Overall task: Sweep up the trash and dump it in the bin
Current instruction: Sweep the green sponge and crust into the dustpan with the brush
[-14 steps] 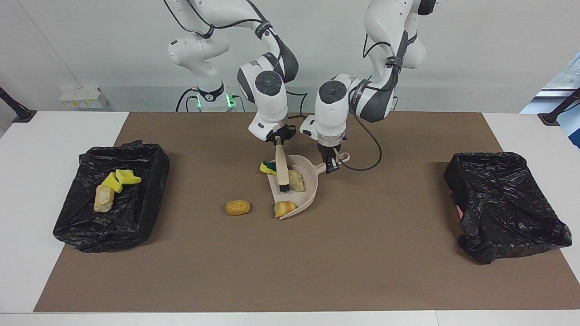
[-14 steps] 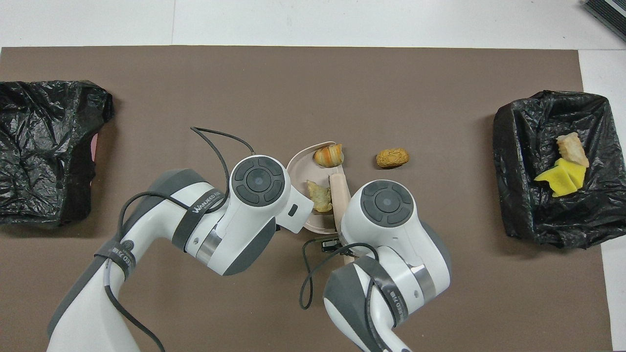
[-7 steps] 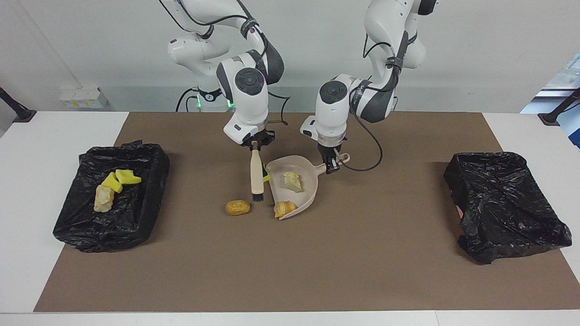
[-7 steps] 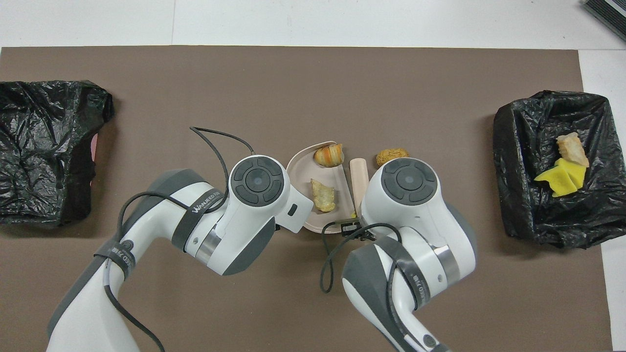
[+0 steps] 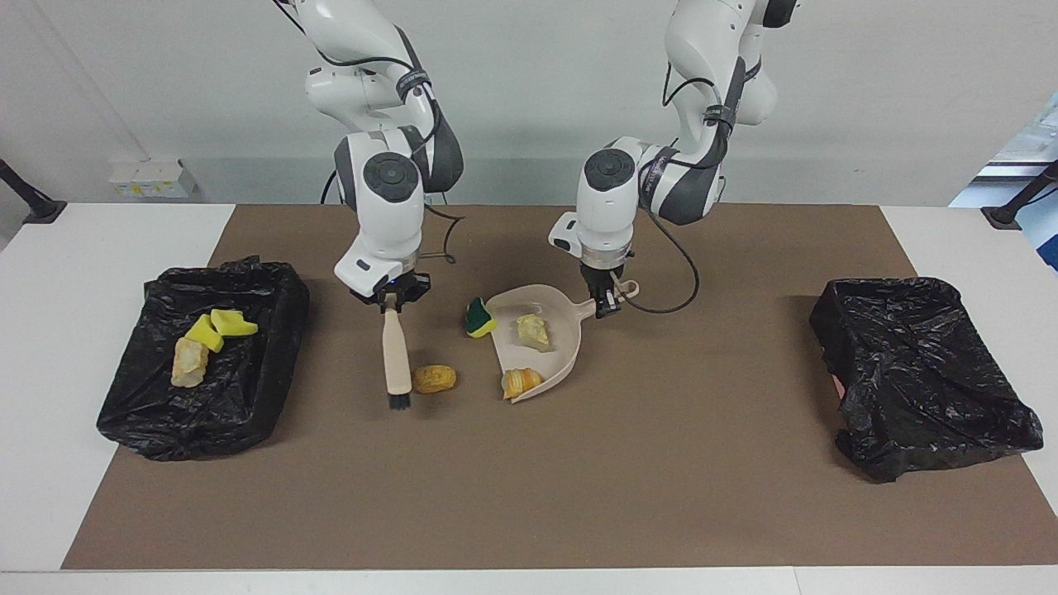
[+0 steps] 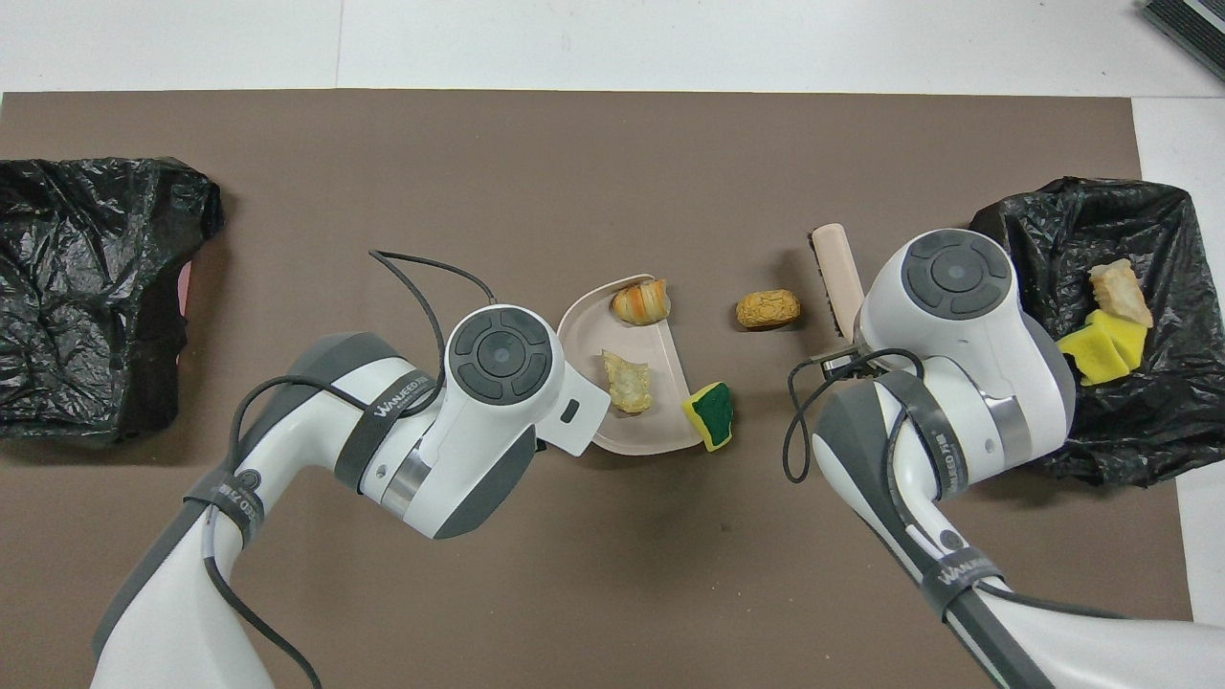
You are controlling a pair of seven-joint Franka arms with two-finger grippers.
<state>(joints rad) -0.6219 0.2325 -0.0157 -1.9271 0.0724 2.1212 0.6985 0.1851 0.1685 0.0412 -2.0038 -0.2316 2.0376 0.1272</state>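
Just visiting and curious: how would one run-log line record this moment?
right gripper: shut on brush, beside bread lump | left gripper: shut on dustpan handle | dustpan: two scraps

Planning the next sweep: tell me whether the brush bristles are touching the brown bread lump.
Apart. The overhead view shows bare mat between the brush and the bread lump; the facing view alone makes them look closer.

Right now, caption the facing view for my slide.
Right gripper holds the brush beside a bread lump; left gripper holds the dustpan carrying two scraps.
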